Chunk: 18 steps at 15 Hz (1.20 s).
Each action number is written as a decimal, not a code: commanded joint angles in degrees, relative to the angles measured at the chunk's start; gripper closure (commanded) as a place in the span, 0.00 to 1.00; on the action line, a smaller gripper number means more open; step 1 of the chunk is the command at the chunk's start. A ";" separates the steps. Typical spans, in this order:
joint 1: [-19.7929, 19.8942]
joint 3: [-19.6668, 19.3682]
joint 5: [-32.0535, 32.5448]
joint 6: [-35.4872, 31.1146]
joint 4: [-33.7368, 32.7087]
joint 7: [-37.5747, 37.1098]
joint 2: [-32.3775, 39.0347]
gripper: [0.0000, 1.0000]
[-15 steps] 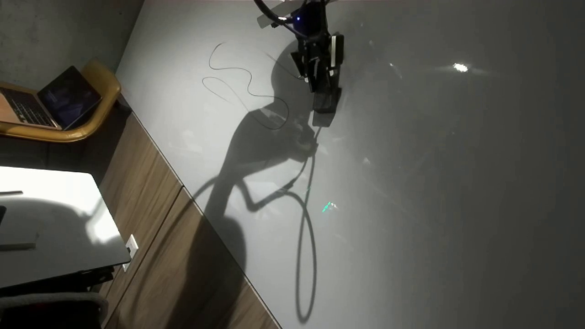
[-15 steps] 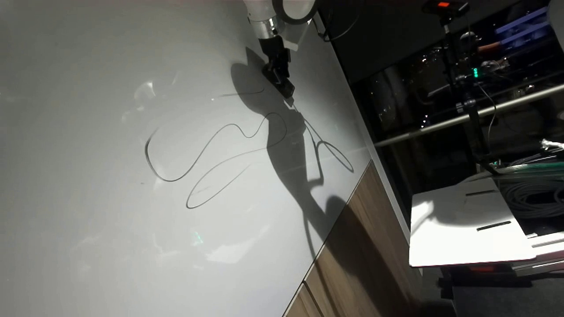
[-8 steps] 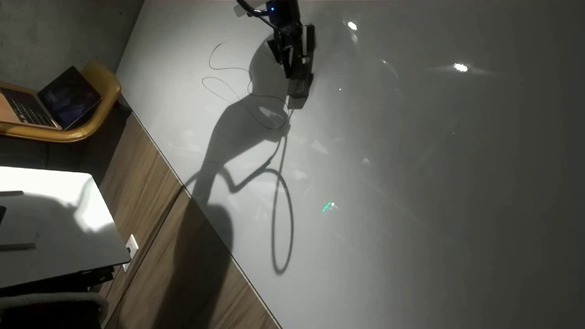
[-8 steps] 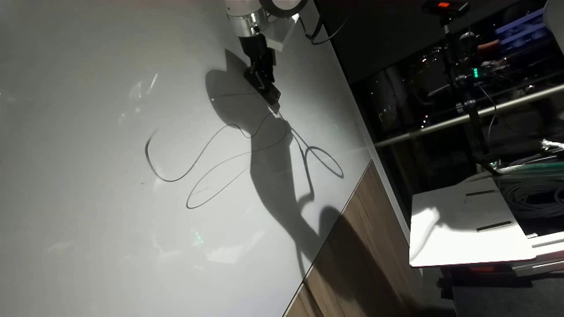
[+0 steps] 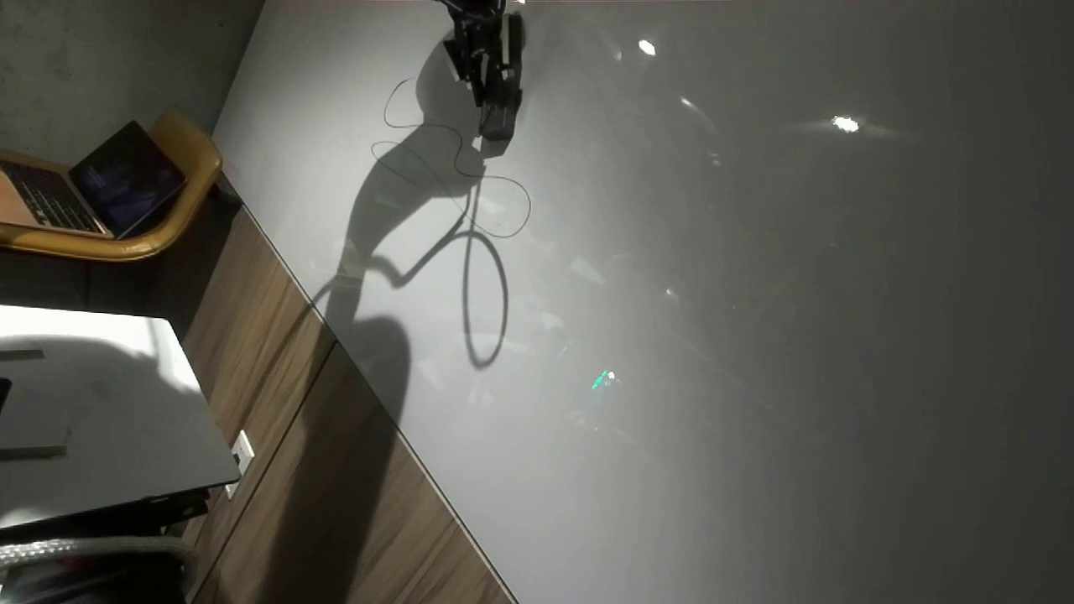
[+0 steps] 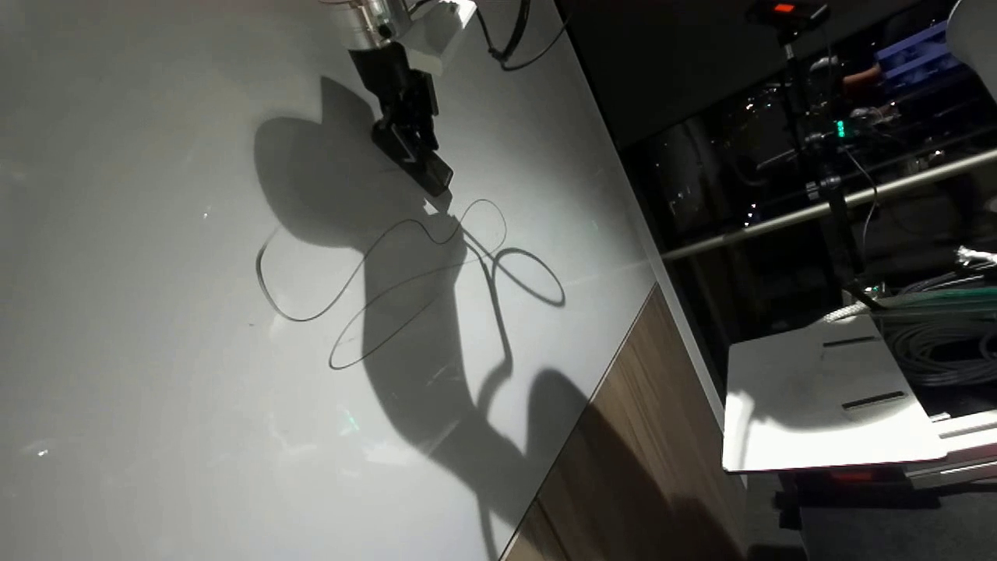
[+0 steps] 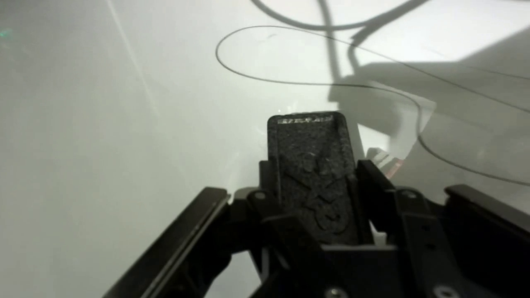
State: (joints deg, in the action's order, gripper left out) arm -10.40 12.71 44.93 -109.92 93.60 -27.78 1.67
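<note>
Black block (image 7: pixel 316 182) shifted left, both exterior views | claw (image 7: pixel 314 170) clamped on it | long axis pointing outward

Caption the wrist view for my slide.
A gripper holds a dark rectangular block, while a thin line curls nearby across the pale surface.
</note>
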 commanded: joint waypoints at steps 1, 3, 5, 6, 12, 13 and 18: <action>-4.68 2.29 3.34 1.49 -12.06 -0.97 9.58 0.73; -7.60 3.01 4.27 2.86 -15.09 -1.91 12.96 0.73; -10.54 3.26 5.00 3.66 -18.11 -2.55 16.82 0.73; -12.06 3.23 5.31 3.87 -19.44 -2.82 18.74 0.73; -19.20 1.49 3.99 5.46 -29.20 -1.72 28.94 0.73; -19.87 1.07 3.63 5.72 -30.32 -1.39 30.11 0.73; -21.55 -0.92 -0.94 9.15 -36.65 -0.53 35.55 0.73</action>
State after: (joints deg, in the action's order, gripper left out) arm -31.36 14.65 45.67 -99.25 66.32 -31.73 29.91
